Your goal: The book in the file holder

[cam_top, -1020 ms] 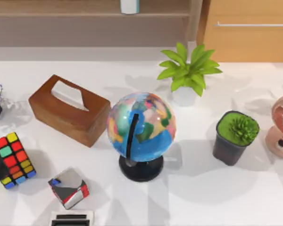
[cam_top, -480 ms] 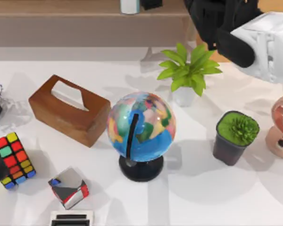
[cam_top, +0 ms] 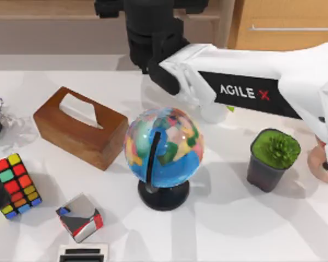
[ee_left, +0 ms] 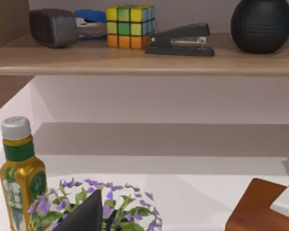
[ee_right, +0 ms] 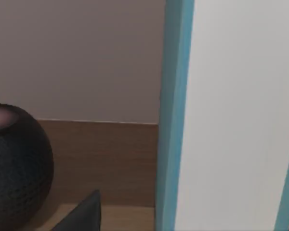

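Right gripper (cam_top: 153, 33), grip state unclear, reaches over the wooden shelf (cam_top: 54, 11) at upper centre, above the white bench (cam_top: 235, 218); book (ee_right: 221, 115) close before its camera.

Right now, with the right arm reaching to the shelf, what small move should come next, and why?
Probably ease the right claw a little forward around the book, then grip. The book stands upright on the shelf close ahead, beside a dark speaker. The left claw idles near purple flowers.
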Robot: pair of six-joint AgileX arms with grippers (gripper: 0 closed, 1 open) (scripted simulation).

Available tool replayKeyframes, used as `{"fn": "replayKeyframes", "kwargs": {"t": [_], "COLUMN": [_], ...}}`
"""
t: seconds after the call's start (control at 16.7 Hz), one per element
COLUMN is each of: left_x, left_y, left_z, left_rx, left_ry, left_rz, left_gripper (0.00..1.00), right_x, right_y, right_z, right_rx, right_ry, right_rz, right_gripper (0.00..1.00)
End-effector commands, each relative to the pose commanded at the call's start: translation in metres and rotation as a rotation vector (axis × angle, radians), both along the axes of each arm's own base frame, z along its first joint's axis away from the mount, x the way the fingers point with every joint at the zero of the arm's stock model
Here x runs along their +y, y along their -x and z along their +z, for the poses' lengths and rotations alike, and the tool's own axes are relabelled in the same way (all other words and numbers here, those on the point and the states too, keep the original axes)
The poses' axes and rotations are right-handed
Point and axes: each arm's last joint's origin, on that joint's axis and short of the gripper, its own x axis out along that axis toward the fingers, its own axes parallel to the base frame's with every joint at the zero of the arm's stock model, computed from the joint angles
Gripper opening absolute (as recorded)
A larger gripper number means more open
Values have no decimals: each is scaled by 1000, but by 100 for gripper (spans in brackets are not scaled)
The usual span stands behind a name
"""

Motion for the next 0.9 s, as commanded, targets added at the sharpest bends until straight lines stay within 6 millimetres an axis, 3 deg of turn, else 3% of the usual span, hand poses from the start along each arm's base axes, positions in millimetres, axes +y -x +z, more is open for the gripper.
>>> {"fn": "replayKeyframes", "kwargs": {"t": [0.54, 0.9], "left_x": [0, 0], "left_y": [0, 0], "left_z": [0, 0], "left_rx": [0, 0], "left_ry": [0, 0], "left_rz": [0, 0], "left_gripper": [100, 100], "right_x": [3, 5], "right_y": [-6, -22], "right_z": [-6, -6], "right_rx": [-7, -8], "right_ry": [-17, -18], "right_rz": [-17, -16], "right_gripper": [100, 100]}}
